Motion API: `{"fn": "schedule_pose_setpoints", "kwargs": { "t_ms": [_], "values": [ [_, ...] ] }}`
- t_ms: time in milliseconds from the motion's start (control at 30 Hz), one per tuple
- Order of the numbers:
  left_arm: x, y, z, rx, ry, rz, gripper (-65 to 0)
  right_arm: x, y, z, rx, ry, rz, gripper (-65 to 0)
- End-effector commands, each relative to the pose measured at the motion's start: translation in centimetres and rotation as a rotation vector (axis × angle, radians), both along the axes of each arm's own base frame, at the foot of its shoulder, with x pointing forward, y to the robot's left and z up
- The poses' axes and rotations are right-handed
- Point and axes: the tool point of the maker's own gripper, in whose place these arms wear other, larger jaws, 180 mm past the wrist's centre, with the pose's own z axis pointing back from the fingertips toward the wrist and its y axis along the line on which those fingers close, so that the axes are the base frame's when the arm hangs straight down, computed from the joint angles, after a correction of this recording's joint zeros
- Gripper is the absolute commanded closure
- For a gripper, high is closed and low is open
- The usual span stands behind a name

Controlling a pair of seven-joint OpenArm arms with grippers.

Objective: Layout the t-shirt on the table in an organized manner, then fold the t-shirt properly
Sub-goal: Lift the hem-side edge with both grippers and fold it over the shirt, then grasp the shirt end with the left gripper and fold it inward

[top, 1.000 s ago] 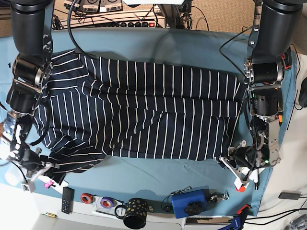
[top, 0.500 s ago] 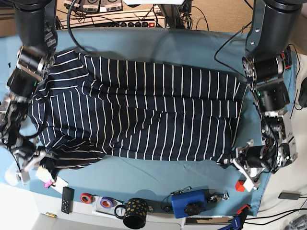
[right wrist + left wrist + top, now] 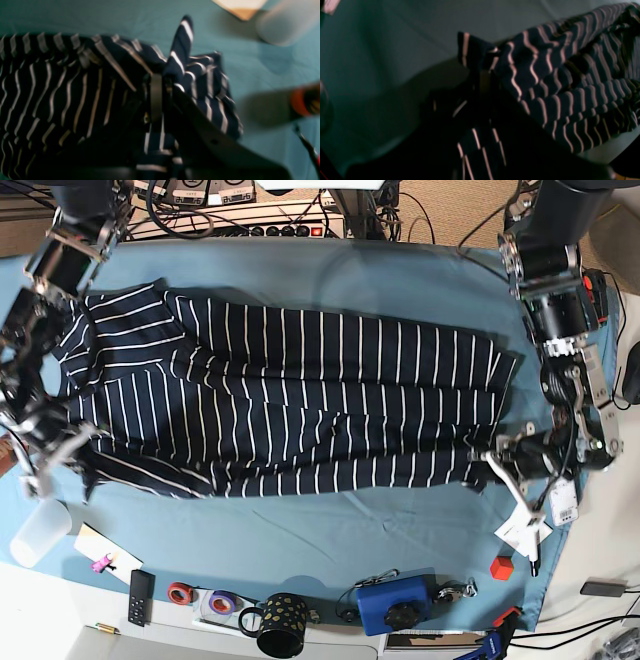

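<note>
The navy t-shirt (image 3: 290, 405) with thin white stripes lies spread crosswise on the teal table (image 3: 330, 275), its front edge pulled into a fairly straight line. My left gripper (image 3: 493, 463) is at the shirt's front right corner. In the left wrist view the left gripper (image 3: 483, 78) is shut on a fold of the t-shirt (image 3: 560, 85). My right gripper (image 3: 72, 448) is at the front left corner. In the right wrist view the right gripper (image 3: 157, 92) is shut on bunched t-shirt fabric (image 3: 62, 82) well above the table (image 3: 100, 17).
Along the front edge stand a white cup (image 3: 35, 532), a remote (image 3: 141, 596), tape rolls (image 3: 182, 592), a dotted black mug (image 3: 283, 625), a blue device (image 3: 397, 602) and a red cube (image 3: 501, 567). A power strip (image 3: 280, 228) and cables lie behind the table.
Both grippers have moved back from the front edge and slightly outward with the shirt's corners. The front hem has followed, and the shirt now lies tighter and straighter.
</note>
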Motion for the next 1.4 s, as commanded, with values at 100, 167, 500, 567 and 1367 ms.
{"fn": "schedule_pose_setpoints", "kwargs": {
  "t_ms": [100,167,500,567,1367],
  "values": [
    [0.3,0.0,1.5,-0.007,-0.061,-0.001,0.0,-2.5,-2.4,0.7,0.042,-0.012,-0.051,0.0],
    [0.0,0.0,1.3,-0.004,-0.059,-0.002,0.0,-4.0,-3.1,-0.1,0.049,0.019,-0.061,0.0],
    [-0.6,0.0,0.9,0.001,-0.041,-0.007,0.0,-8.0,-6.8,2.0,0.145,-0.09,-0.151,0.0],
    [-0.7,0.0,0.7,0.002,-0.04,-0.007,0.0,-8.3,-7.1,2.1,0.154,-0.101,-0.16,0.0],
    [-6.0,-0.6,-1.3,0.054,-0.023,-0.062,0.0,-13.8,-6.4,-0.3,-0.058,0.089,-0.15,0.0]
  ]
}}
